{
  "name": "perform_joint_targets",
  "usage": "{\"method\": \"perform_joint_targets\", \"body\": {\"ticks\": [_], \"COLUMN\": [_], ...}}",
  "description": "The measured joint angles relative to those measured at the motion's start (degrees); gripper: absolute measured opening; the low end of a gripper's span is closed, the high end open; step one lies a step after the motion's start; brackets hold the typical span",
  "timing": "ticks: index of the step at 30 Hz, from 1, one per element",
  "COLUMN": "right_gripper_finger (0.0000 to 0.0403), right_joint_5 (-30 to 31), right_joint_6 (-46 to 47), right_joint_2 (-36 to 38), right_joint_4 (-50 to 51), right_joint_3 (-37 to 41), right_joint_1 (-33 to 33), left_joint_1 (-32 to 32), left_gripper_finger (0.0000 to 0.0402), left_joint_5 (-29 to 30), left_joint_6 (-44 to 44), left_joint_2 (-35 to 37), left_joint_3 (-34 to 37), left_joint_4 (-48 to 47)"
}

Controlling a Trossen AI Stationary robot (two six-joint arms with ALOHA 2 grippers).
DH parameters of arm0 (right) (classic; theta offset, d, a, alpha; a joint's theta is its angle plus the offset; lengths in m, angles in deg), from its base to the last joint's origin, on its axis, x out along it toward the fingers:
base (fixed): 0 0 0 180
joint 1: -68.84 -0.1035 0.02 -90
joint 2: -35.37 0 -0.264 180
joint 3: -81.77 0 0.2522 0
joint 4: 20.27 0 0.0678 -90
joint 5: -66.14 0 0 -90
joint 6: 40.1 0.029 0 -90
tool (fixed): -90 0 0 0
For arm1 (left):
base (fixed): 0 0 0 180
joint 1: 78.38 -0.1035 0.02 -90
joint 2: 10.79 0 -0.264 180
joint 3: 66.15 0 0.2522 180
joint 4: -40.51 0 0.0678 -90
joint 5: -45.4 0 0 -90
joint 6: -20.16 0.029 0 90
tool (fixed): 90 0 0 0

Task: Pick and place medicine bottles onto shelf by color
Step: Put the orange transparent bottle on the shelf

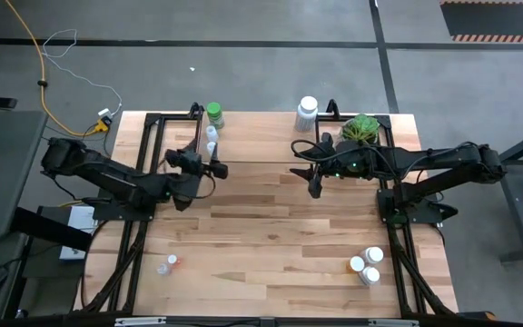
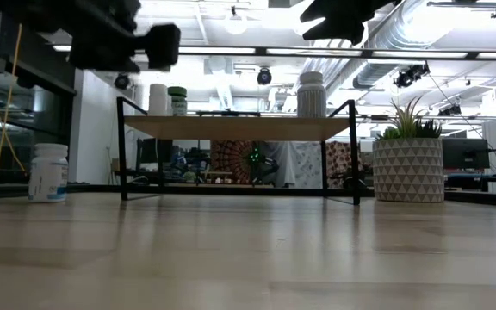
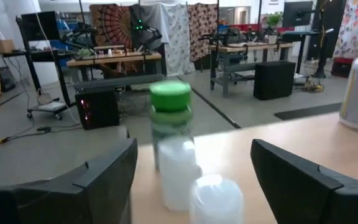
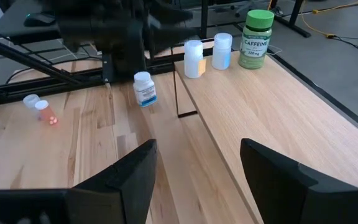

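The shelf (image 1: 261, 136) stands on the far part of the table. At its left end a green-capped bottle (image 1: 214, 113) and two white bottles (image 1: 212, 136) stand in a row; the large white bottle (image 1: 307, 113) stands near the right end of its far edge. My left gripper (image 1: 209, 168) hovers open near that row; in its wrist view the open left gripper (image 3: 191, 186) frames the green-capped bottle (image 3: 171, 106) and the white bottles (image 3: 178, 174). My right gripper (image 1: 314, 177) hangs open over the shelf's near edge. Another white bottle (image 4: 144, 88) stands on the table by the shelf.
A potted plant (image 1: 361, 127) stands at the shelf's right end. Three white-capped bottles (image 1: 368, 265) stand at the table's near right, and a small bottle with orange-red pills (image 1: 169, 263) sits at the near left. The table's middle is bare wood.
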Motion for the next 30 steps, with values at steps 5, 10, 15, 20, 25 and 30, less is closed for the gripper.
{"method": "perform_joint_targets", "body": {"ticks": [5,10,15,20,25,30], "right_gripper_finger": [0.0224,0.0223,0.0223,0.0223,0.0223,0.0223], "right_joint_5": [-0.3,-3.9,-5.1,-0.2,7.6,8.8], "right_joint_6": [-0.1,-0.1,2.1,3.8,8.5,12.0], "right_joint_2": [0.0,1.3,3.1,6.5,12.0,15.2], "right_joint_4": [0.4,5.4,13.3,11.6,1.9,-3.3], "right_joint_3": [0.0,0.0,0.0,4.5,14.2,17.7], "right_joint_1": [0.0,-0.2,-3.2,-9.5,-15.0,-16.2], "left_joint_1": [0.5,1.8,1.9,2.3,3.6,3.7], "left_gripper_finger": [0.0305,0.0305,0.0305,0.0305,0.0305,0.0305], "left_joint_5": [-8.5,-41.8,-63.9,-69.9,-69.6,-69.4], "left_joint_6": [12.5,15.6,8.9,7.3,7.9,8.3], "left_joint_2": [8.8,19.5,28.1,33.1,36.5,37.9], "left_joint_3": [0.0,0.0,0.0,2.9,6.6,7.4], "left_joint_4": [5.6,0.1,-12.0,-14.4,-11.0,-9.8]}}
